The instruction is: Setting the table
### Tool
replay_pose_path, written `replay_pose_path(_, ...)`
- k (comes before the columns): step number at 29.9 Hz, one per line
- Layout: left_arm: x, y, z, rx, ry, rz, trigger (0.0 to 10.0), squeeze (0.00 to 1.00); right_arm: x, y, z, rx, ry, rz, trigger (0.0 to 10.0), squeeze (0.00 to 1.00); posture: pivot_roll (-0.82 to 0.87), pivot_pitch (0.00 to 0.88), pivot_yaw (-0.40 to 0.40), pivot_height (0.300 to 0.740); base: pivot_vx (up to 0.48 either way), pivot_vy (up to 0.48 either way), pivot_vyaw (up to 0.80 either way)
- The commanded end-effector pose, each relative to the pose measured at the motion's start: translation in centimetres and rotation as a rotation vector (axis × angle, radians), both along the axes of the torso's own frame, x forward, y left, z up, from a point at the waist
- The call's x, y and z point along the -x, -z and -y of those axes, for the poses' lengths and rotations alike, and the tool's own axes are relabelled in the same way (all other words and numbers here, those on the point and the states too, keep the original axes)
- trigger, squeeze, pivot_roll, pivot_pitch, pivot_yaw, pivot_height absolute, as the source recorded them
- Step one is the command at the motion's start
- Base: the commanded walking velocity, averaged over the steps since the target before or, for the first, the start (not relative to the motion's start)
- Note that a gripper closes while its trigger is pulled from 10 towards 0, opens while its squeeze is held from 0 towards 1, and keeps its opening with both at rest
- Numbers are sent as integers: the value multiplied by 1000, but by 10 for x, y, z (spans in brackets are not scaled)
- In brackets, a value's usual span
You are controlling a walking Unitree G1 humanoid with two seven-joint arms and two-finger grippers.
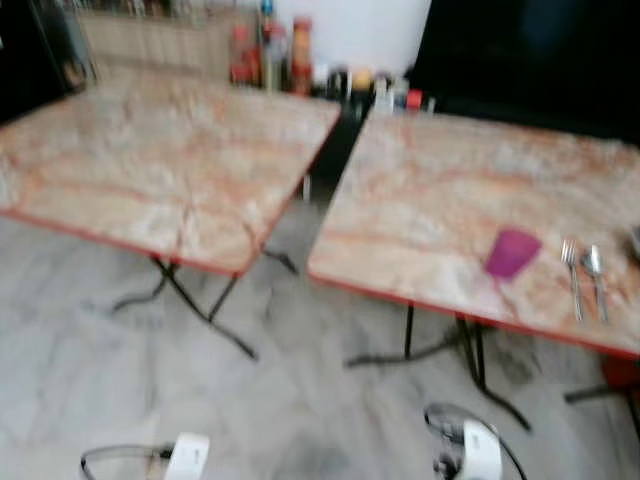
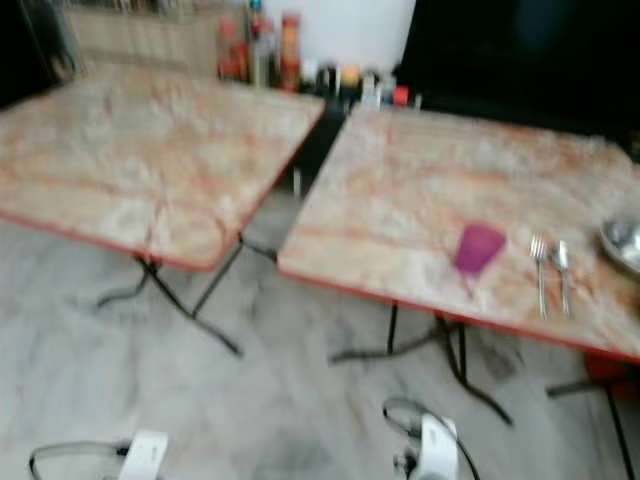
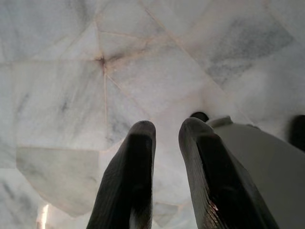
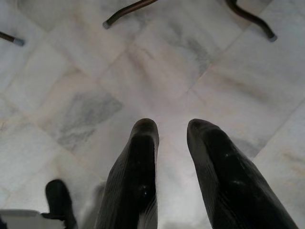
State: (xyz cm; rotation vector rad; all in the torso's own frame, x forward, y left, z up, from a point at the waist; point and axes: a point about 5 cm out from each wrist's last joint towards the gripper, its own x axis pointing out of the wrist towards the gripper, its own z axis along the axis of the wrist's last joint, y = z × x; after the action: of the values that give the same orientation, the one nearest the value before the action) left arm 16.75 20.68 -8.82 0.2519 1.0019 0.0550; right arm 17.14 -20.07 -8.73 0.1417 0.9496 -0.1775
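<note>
We see two marble-patterned counters side by side, blurred. On the right counter (image 1: 440, 200), near its front edge, lies a purple cup (image 1: 512, 252); toward the front right corner a fork (image 1: 573, 275) and a spoon (image 1: 596, 272) lie side by side, with a metal bowl (image 2: 624, 242) at the right edge. Bottles and jars (image 1: 290, 60) stand behind the counters. Our left claw (image 3: 167, 131) and right claw (image 4: 171, 129) hang released, fingers parted and empty, over the marble floor (image 4: 143, 62).

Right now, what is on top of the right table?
On the right table lie a purple cup, a fork, a spoon and a metal bowl cut by the frame edge.
</note>
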Motion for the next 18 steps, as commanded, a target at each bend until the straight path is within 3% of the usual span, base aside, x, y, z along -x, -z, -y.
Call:
replay_pose_path(1,-3,0,5,9,14,4,10000,0,3,0,7,20,3,-5,10000,0,43,0,-40,728,0,-480,0)
replay_pose_path(16,-3,-1,3,4,-5,5,10000,0,0,-2,9,24,19,6,10000,0,43,0,-42,728,0,-474,0)
replay_pose_path(18,-3,0,3,26,-29,4,10000,0,0,-2,9,23,19,6,10000,0,41,0,-43,728,0,0,0)
